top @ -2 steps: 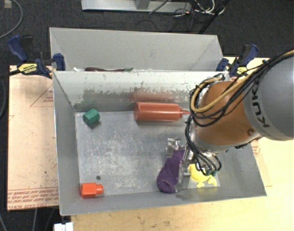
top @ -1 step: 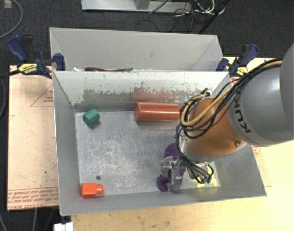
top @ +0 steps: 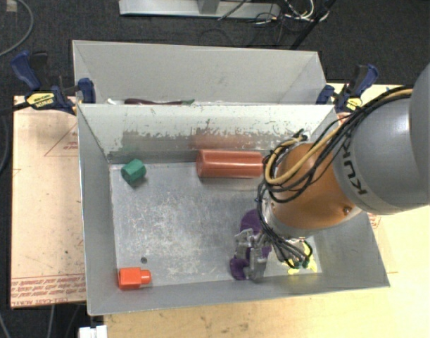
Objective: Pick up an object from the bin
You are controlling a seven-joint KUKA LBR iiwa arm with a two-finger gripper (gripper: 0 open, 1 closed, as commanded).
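Tool low at small purple lumpy object by grey metal bin front wall; closure unclear, possibly pinching; lift not yet done.

In the bin, a long cylinder lies against the far wall. A small cube sits to the cylinder's left, apart from it, also by the far wall. A small block lies well in front of the cylinder and to its left, in the near corner. In front of the cylinder's right end, near the front wall, the claw touches 1 lumpy thing.
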